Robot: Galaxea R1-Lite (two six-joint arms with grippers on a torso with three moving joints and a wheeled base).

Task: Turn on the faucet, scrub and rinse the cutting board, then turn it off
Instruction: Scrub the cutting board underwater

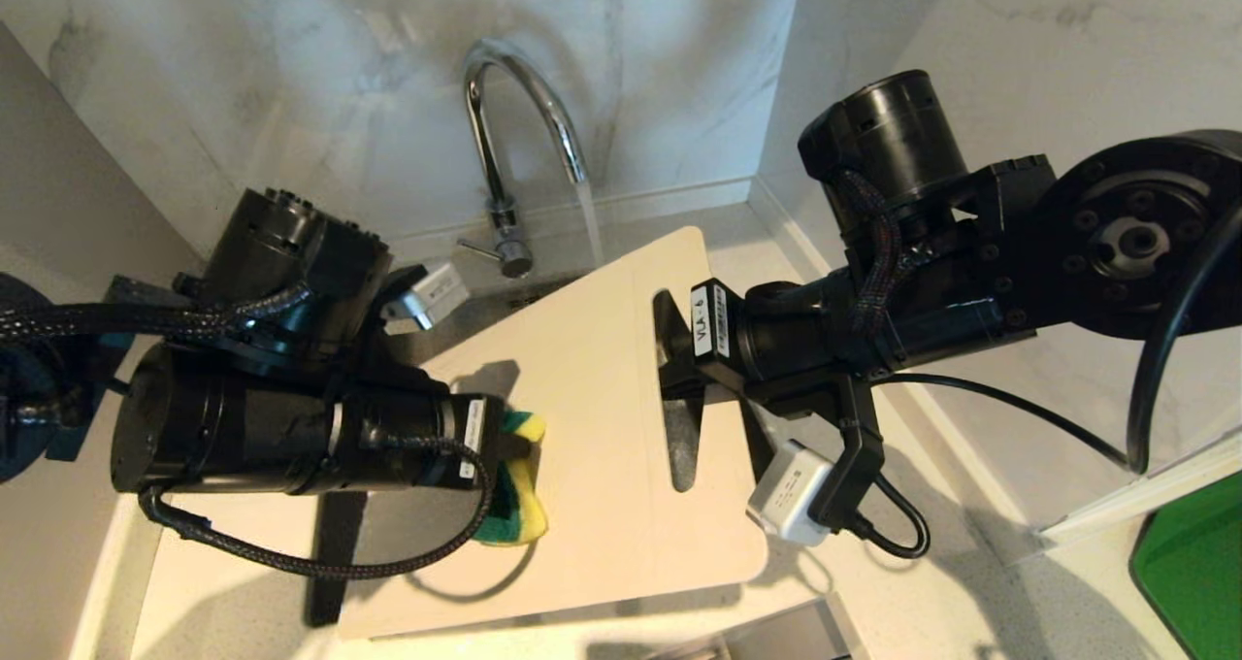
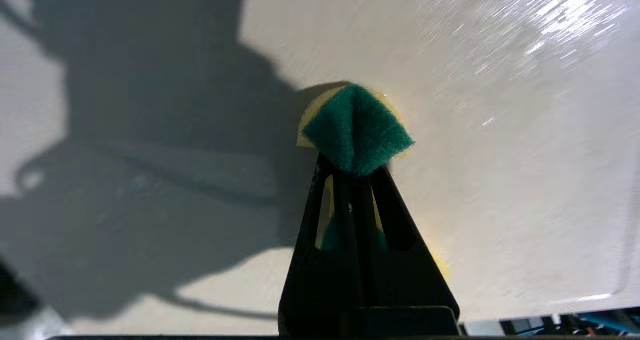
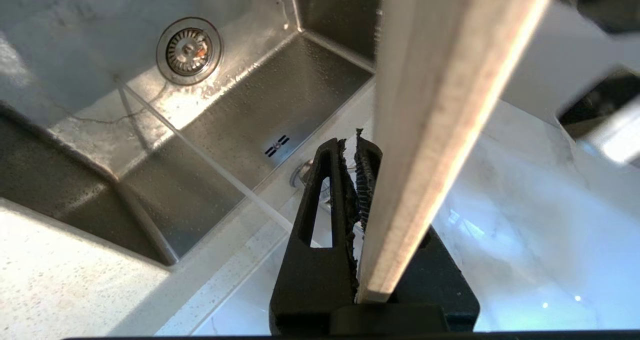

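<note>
While water runs from the faucet (image 1: 505, 146) in a thin stream, the cutting board (image 1: 592, 427) sits tilted over the sink (image 3: 250, 110), its far corner just beside the stream. Board is large, thin, flat, beige-white w/ rounded corners and a long handle slot near its right short edge; the surface near the sponge shows a wet sheen and fine scratch marks. Seen edge-on from the right wrist view, it looks pale w/ a slightly speckled rim. Right gripper (image 1: 679, 364) is at that handle slot, jaws clamped on the board's edge. Left gripper (image 2: 352, 172) is over the board's left part, jaws closed tight on a green-and-yellow sponge (image 1: 514, 485), which is pressed against the board face. Faucet is tall chrome gooseneck w/ a small side lever, behind the board by the marble wall. Pale speckled bench (image 1: 233, 611) lies below the board's near edge.
</note>
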